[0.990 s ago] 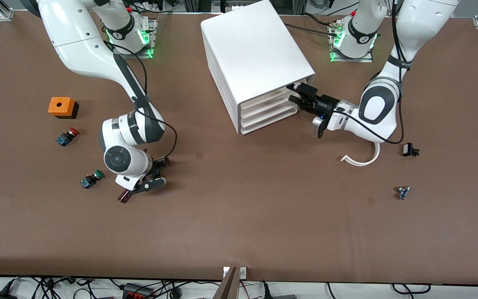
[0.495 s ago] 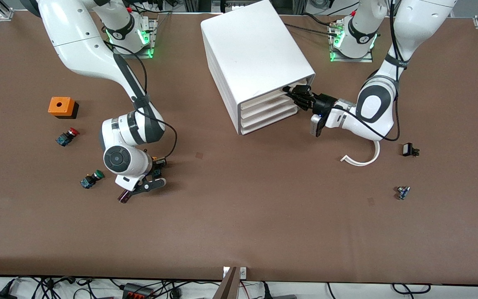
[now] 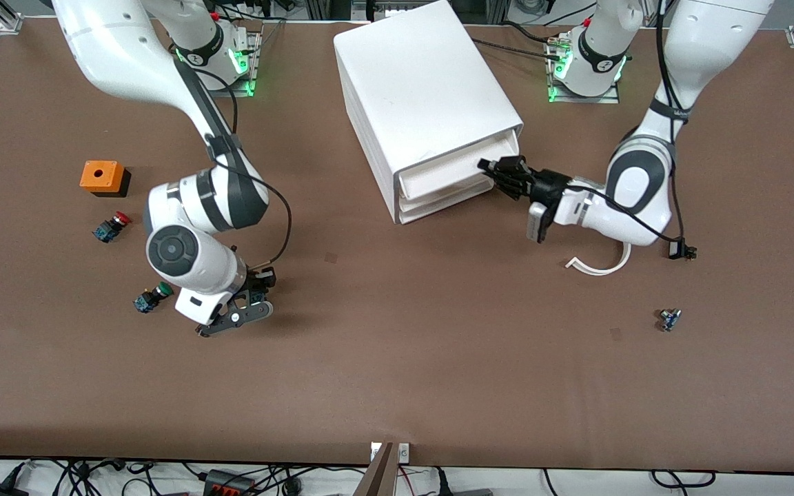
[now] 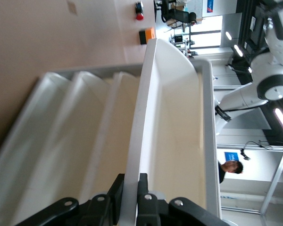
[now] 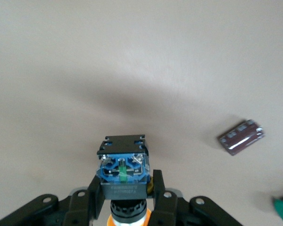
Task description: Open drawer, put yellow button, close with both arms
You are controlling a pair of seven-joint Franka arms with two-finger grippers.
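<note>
Left pincer point(image 3: 490, 169) clamped on the front lip of the drawer point(image 3: 455, 167), fingers point(image 4: 144, 195) pinching the white rim from both faces. Drawer slid partway out of the white cabinet point(image 3: 418, 83), its shallow tray empty inside in the left wrist view; three lower drawers point(image 3: 442, 200) flush in the stack beneath.

Right pincer point(image 3: 249, 306) well above the counter point(image 3: 397, 358) toward the right arm's end, closed on the yellow button point(image 5: 123, 170): blue-and-black body gripped between the fingers point(image 5: 87, 195), orange-yellow cap peeking out below in the right wrist view. Small dark-red component point(image 5: 240, 137) lying on the counter near that pincer.

Green-capped button point(image 3: 152, 297) on the counter beside the right arm's wrist; red-capped button point(image 3: 111, 226) farther from the front camera than it, and an orange box point(image 3: 103, 177) with a round hole farther still. Toward the left arm's end: a curved white strip point(image 3: 600, 265), a small black part point(image 3: 679, 249) and a small blue-and-grey part point(image 3: 669, 318) nearer the front camera.
</note>
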